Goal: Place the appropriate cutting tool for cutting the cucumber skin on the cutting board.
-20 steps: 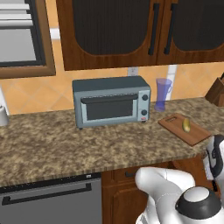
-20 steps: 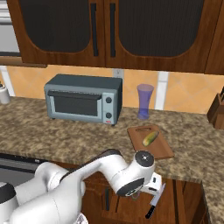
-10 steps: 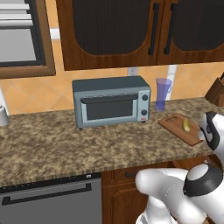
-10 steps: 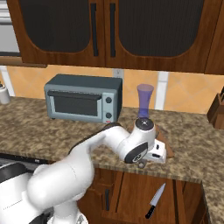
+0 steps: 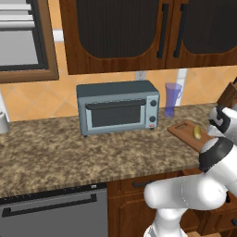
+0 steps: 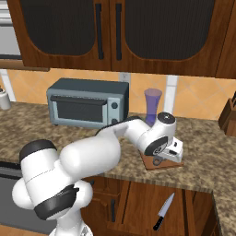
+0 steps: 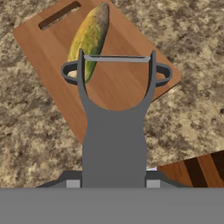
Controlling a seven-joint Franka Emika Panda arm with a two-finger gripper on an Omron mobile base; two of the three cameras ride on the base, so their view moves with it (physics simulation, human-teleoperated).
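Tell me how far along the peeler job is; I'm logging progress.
Done: the claw is shut on the grey peeler and has it up over the counter. In hand: the hand view shows the peeler above the cutting board, its blade end near the cucumber. Left: lower it onto the board and let go.

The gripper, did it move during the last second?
Yes. The gripper rose from below the counter edge to hang over the cutting board.
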